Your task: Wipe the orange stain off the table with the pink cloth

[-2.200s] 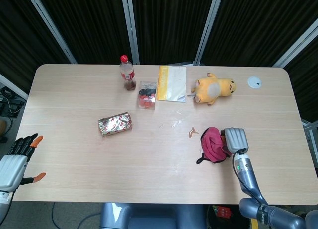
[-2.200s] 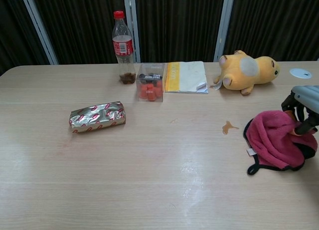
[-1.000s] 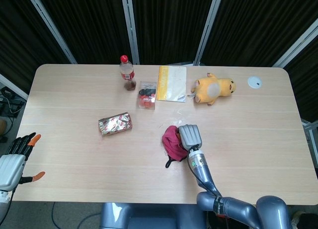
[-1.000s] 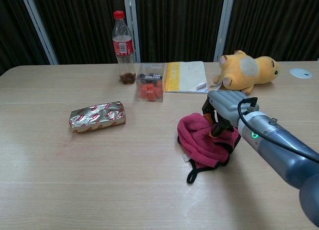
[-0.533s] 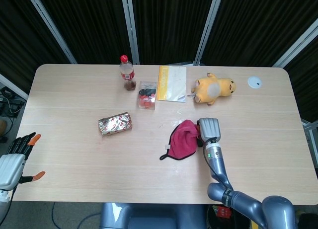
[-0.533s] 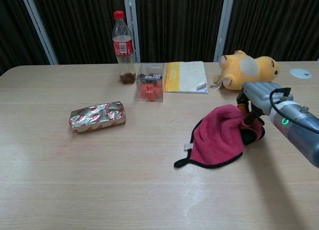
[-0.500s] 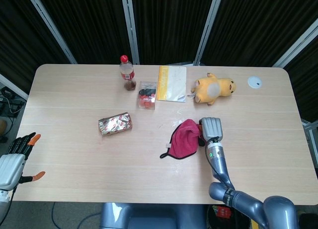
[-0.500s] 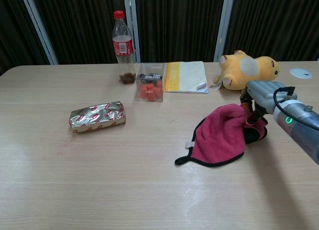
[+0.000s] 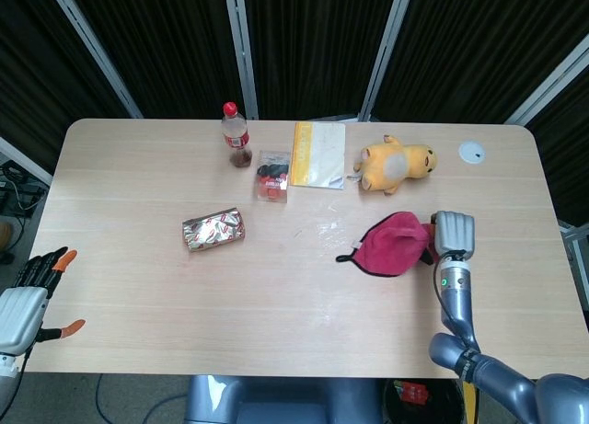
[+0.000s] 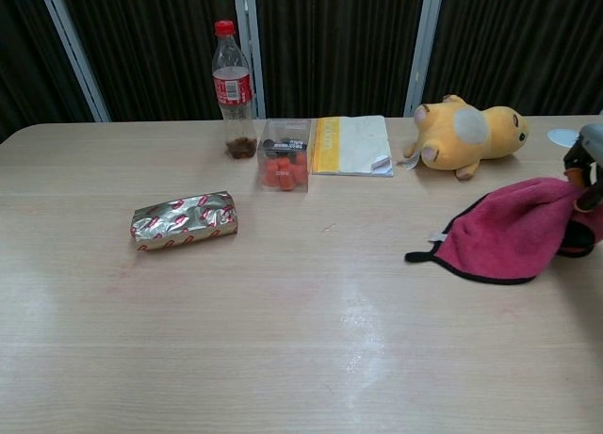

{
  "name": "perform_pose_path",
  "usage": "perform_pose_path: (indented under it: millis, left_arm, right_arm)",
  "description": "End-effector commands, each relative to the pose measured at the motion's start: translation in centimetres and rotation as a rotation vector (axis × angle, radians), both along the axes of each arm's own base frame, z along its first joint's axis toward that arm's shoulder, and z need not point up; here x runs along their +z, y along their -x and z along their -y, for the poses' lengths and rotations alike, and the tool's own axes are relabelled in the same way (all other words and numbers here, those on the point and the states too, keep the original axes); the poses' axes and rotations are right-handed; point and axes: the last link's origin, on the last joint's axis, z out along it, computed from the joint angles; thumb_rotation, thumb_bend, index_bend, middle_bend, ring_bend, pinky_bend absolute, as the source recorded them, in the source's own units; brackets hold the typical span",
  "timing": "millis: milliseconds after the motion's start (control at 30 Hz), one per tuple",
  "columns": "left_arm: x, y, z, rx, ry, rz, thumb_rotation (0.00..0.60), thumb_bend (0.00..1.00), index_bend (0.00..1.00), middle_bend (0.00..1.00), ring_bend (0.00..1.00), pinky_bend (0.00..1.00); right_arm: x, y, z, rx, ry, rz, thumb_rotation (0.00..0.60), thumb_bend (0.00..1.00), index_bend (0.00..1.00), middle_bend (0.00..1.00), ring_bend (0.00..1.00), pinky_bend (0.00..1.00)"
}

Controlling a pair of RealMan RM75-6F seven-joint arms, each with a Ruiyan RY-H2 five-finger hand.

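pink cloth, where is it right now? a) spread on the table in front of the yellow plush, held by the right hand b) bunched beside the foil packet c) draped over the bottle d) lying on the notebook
a: the pink cloth lies spread out just in front of the yellow plush, its right edge held by the right hand.

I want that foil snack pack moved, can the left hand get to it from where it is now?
Probably yes. The left hand sits open off the table's near left corner, and only bare tabletop lies between it and the foil snack pack. Actual arm reach can't be judged here.
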Motion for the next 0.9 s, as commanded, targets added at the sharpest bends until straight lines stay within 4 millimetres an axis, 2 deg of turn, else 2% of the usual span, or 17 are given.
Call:
perform_pose_path:
  millis: [33, 200, 433, 667, 700, 733, 900]
  left_arm:
    - [0.0, 0.0, 0.0, 0.002, 0.000, -0.001, 0.600, 0.00, 0.04, 0.00, 0.00, 0.00]
    - [-0.1, -0.1, 0.0, 0.000, -0.002, -0.003, 0.600, 0.00, 0.04, 0.00, 0.00, 0.00]
    - [-0.1, -0.1, 0.0, 0.002, 0.001, -0.008, 0.600, 0.00, 0.04, 0.00, 0.00, 0.00]
    - [-0.1, 0.0, -0.1, 0.011, 0.006, 0.003, 0.600, 0.00, 0.04, 0.00, 0.00, 0.00]
    - [-0.1, 0.0, -0.1, 0.014, 0.004, 0.008, 0.600, 0.00, 0.04, 0.00, 0.00, 0.00]
    - [0.0, 0.1, -0.2, 0.017, 0.004, 0.011, 0.600, 0.00, 0.04, 0.00, 0.00, 0.00]
    - [0.0, 0.1, -0.3, 0.027, 0.005, 0.019, 0.600, 0.00, 0.04, 0.00, 0.00, 0.00]
  right_arm:
    - [2.0, 1.2, -0.5, -0.035, 0.040, -0.004, 0.600, 0.35, 0.76, 0.66, 0.56, 0.72]
    - [2.4, 1.3, -1.2, -0.051, 0.037, 0.028, 0.600, 0.35, 0.76, 0.66, 0.56, 0.72]
    - [-0.4, -0.6, -1.8, -0.028, -0.011, 0.102, 0.600, 0.35, 0.76, 0.66, 0.56, 0.72]
    - [-3.7, -3.8, -1.9, 0.035, -0.036, 0.197, 0.600, 0.35, 0.77, 0.66, 0.56, 0.72]
    - [-4.8, -5.4, -1.9, 0.068, -0.052, 0.241, 0.600, 0.35, 0.77, 0.66, 0.56, 0.72]
    - [-5.4, -6.1, -1.9, 0.080, -0.055, 0.256, 0.600, 0.35, 0.77, 0.66, 0.56, 0.72]
    - [-7.6, -8.7, -2.2, 0.117, -0.082, 0.310, 0.600, 0.35, 0.77, 0.66, 0.56, 0.72]
